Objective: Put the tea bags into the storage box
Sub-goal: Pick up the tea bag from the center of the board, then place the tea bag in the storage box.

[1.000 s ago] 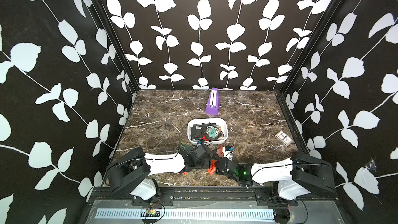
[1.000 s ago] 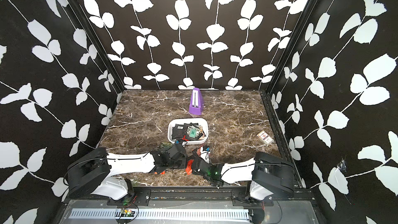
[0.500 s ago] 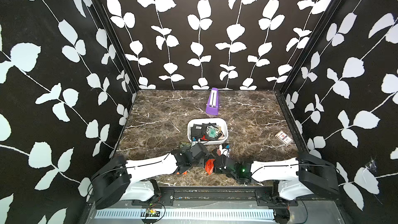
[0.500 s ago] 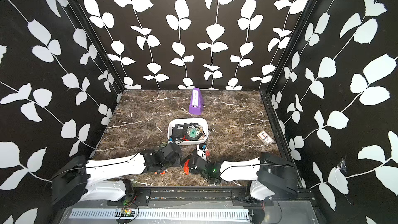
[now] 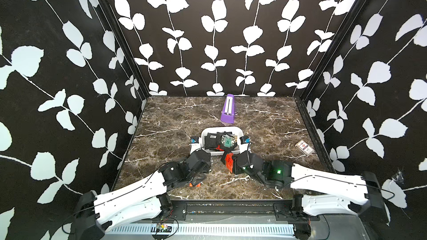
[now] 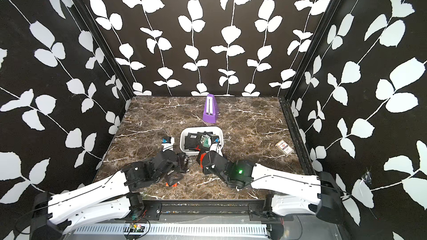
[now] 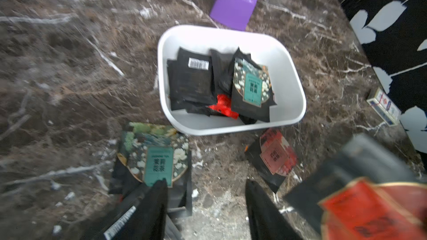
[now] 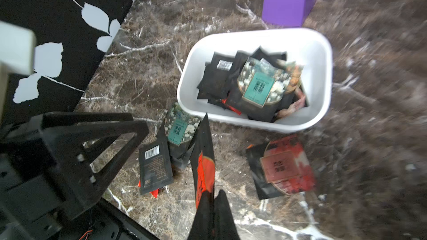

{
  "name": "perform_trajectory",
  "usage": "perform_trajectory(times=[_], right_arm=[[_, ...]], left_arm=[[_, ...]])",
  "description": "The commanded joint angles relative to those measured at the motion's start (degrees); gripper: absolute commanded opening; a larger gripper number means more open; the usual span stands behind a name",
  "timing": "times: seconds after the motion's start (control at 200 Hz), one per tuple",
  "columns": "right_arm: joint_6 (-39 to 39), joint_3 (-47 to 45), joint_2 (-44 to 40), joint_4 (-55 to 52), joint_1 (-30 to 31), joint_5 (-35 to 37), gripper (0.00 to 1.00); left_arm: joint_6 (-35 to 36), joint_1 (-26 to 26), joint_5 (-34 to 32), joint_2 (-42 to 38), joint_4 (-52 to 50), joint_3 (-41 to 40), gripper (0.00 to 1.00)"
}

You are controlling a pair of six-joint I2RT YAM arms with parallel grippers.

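My right gripper [image 8: 213, 195] is clamped on an orange-red tea bag [image 8: 203, 158] just short of the storage box [image 8: 314, 70], so I reckon the next move is over the rim and release (left gripper [image 7: 205, 185] gapes above a green-faced tea bag [image 7: 153, 155] lying beside the box).

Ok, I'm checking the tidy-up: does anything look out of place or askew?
Loose on the table by the storage box lie a green-faced sachet, a black barcode sachet and a red sachet. The tea bags inside are heaped crookedly. The right gripper pinches an orange-red sachet.
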Motion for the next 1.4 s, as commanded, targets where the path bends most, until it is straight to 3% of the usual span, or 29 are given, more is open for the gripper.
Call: perform_trajectory(times=[0.0, 0.175, 0.47, 0.88, 1.365, 1.395], right_arm=[[-6.42, 5.01, -1.67, -9.76, -2.33, 4.33, 0.00], [-11.87, 9.95, -1.11, -10.40, -8.79, 0.32, 0.00], [-15.26, 15.66, 8.91, -3.21, -18.32, -10.76, 0.00], [-13.60, 21.77, 26.85, 2.71, -19.42, -14.71, 0.00], [-11.69, 18.10, 32.05, 9.79, -24.79, -14.72, 0.00], [-11.98, 18.17, 32.18, 8.93, -25.13, -14.19, 0.04]], left_arm=[[-0.97, 0.41, -3.47, -2.98, -3.10, -3.01, 0.58], [-4.22, 0.51, -1.11, -6.57, -1.34, -8.34, 0.60], [-9.39, 0.51, 4.09, -8.27, 4.30, -15.25, 0.60], [-11.56, 0.51, 4.53, -8.26, 3.80, -17.36, 0.60], [-10.68, 0.51, 4.00, -7.68, 1.58, -15.54, 0.60], [-10.56, 0.51, 3.83, -7.52, 0.95, -15.13, 0.60]])
